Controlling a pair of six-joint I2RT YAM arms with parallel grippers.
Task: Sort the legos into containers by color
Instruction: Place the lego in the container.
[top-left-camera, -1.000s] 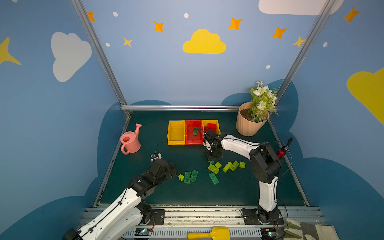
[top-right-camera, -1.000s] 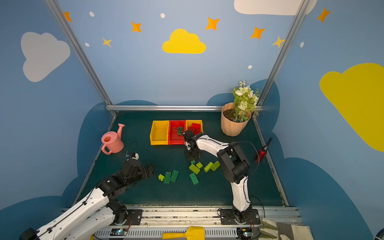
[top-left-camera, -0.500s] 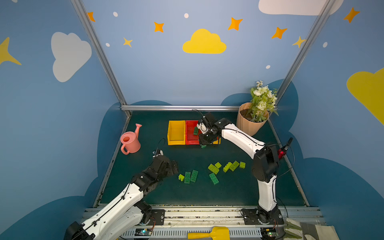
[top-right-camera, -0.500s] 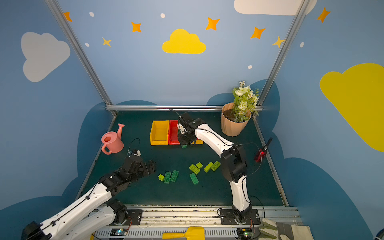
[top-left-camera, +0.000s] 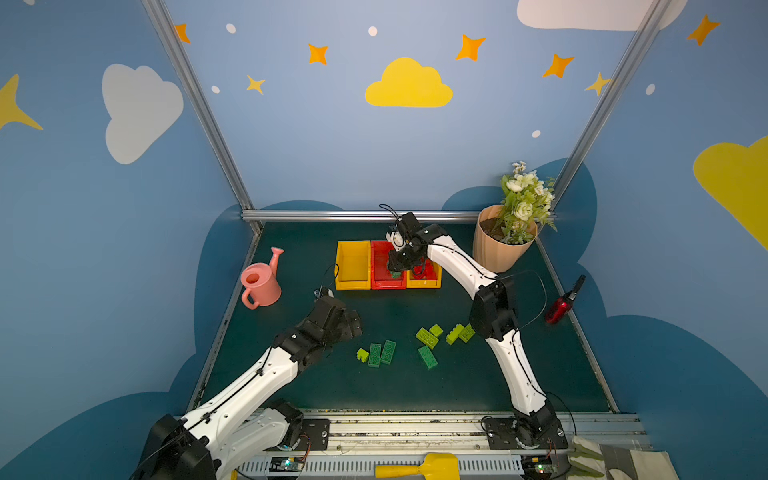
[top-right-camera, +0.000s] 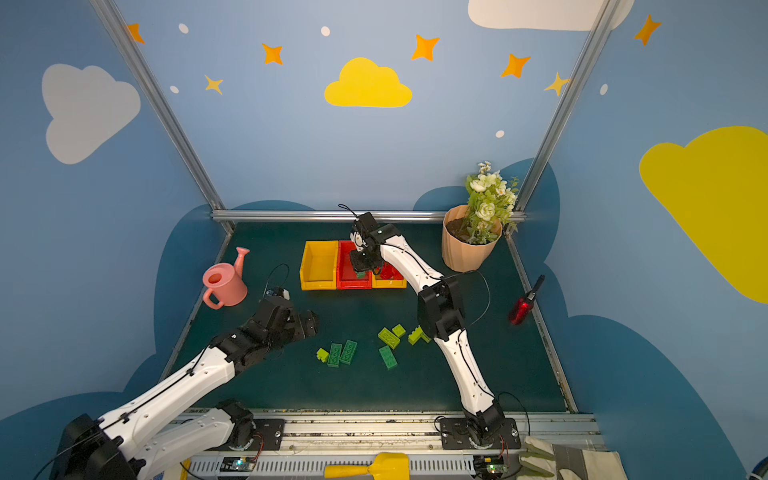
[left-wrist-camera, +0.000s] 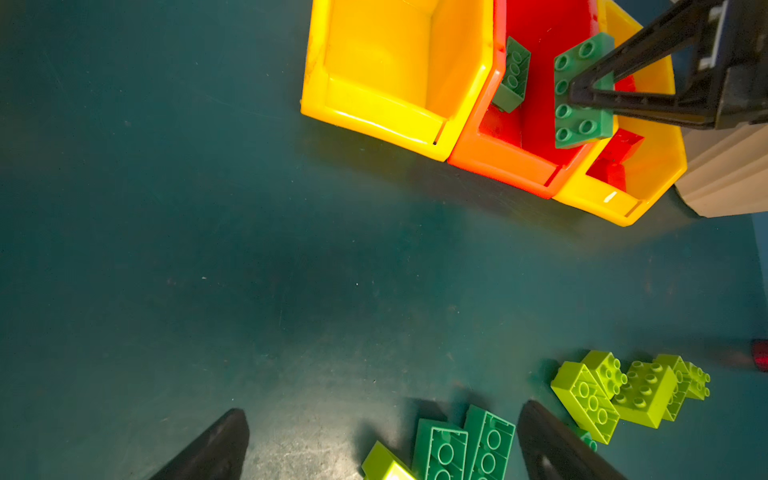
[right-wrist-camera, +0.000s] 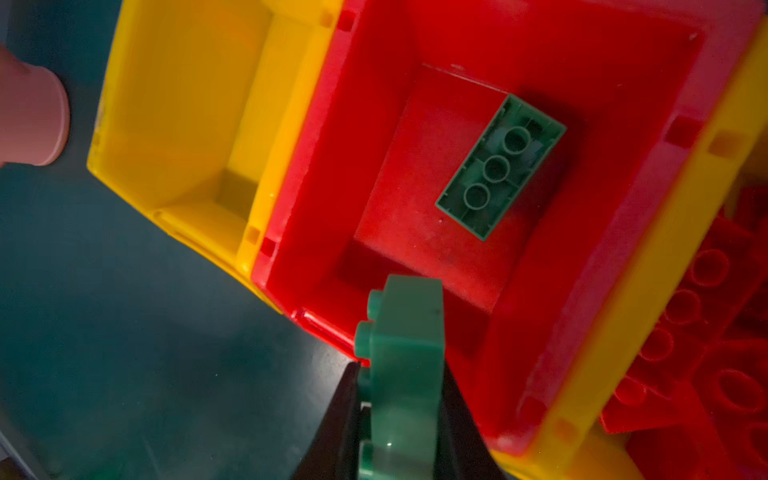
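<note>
Having swung up from the loose bricks (top-left-camera: 382, 353), the right hand (right-wrist-camera: 401, 374) is now hovering over the red bin (right-wrist-camera: 291, 187), pinching a dark green brick (left-wrist-camera: 582, 124) seemingly just above its front rim, while the left hand (left-wrist-camera: 384, 415), spread wide, is nearing them.

From above, my right hand (top-left-camera: 397, 266) covers most of the dark green brick (top-left-camera: 395, 274) it grips; only a sliver shows. The right arm (top-left-camera: 453, 259) hides much of the yellow bin (top-left-camera: 424, 284) beside it and the red bricks (top-right-camera: 388, 273) inside; I cannot count them. In the right wrist view the brick runs off the frame. A lime brick (top-right-camera: 415, 335) sits half behind the arm's elbow. The left wrist view catches only the fingertips of my left hand (left-wrist-camera: 382, 419).
</note>
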